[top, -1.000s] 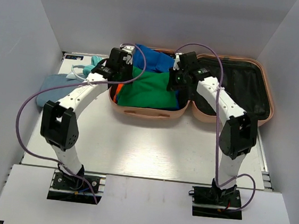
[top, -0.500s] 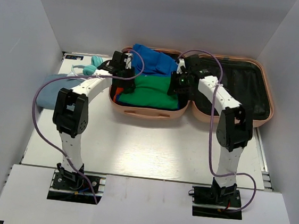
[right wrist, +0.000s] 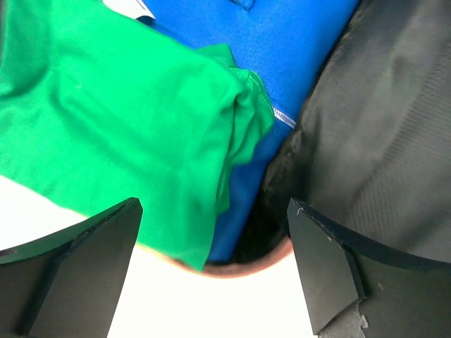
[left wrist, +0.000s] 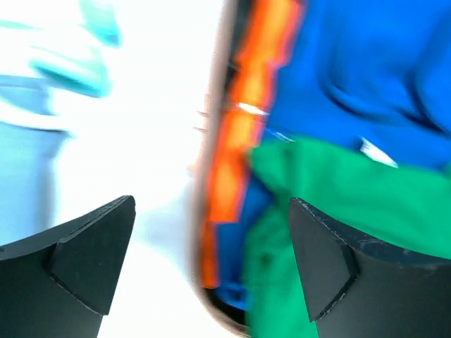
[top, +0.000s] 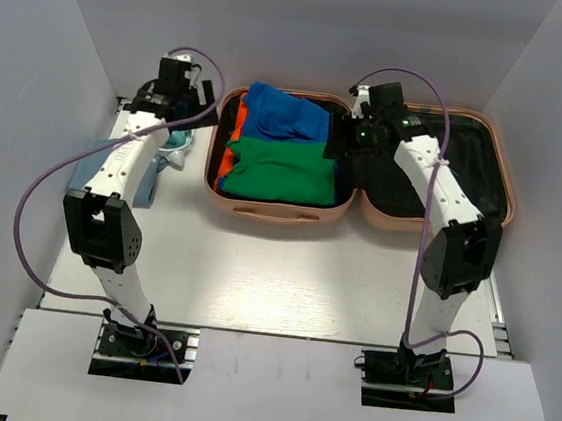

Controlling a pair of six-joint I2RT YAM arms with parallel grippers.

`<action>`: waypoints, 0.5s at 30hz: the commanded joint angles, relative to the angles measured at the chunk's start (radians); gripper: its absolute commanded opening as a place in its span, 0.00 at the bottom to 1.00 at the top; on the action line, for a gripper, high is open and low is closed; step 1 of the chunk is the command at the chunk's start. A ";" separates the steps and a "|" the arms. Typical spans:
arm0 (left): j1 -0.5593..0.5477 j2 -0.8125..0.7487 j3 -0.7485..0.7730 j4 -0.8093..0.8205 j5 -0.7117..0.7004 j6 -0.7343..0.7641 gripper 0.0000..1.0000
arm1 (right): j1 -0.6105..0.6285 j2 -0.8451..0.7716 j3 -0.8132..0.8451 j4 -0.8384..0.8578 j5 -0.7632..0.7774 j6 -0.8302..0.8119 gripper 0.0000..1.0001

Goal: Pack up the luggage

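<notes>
Both jaws gape empty. The left gripper (left wrist: 208, 260) hangs at the rim of the open luggage (top: 281, 209), the right gripper (right wrist: 211, 267) over its hinge. The green shirt (top: 283, 171) looks packed. Next, probably, grab the pale cloth (top: 148, 186) left of the left jaws.

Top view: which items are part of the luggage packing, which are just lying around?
Job:
luggage, open
green garment, blue garment, orange garment, all in it
pale blue cloth and teal cloth beside it, probably still to pack

Just there:
table
purple arm cables
</notes>
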 commanded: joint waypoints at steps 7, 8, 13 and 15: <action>0.151 0.155 -0.009 -0.228 -0.290 0.166 0.99 | -0.028 -0.178 -0.150 -0.026 0.036 -0.002 0.90; 0.152 0.166 -0.022 -0.182 -0.287 0.185 0.99 | -0.033 -0.192 -0.173 -0.026 0.039 0.000 0.90; 0.154 0.263 -0.065 -0.115 -0.423 0.301 0.99 | -0.039 -0.200 -0.203 -0.064 0.035 -0.033 0.90; 0.184 0.275 -0.079 -0.099 -0.422 0.315 0.99 | -0.045 -0.203 -0.223 -0.084 0.062 -0.042 0.90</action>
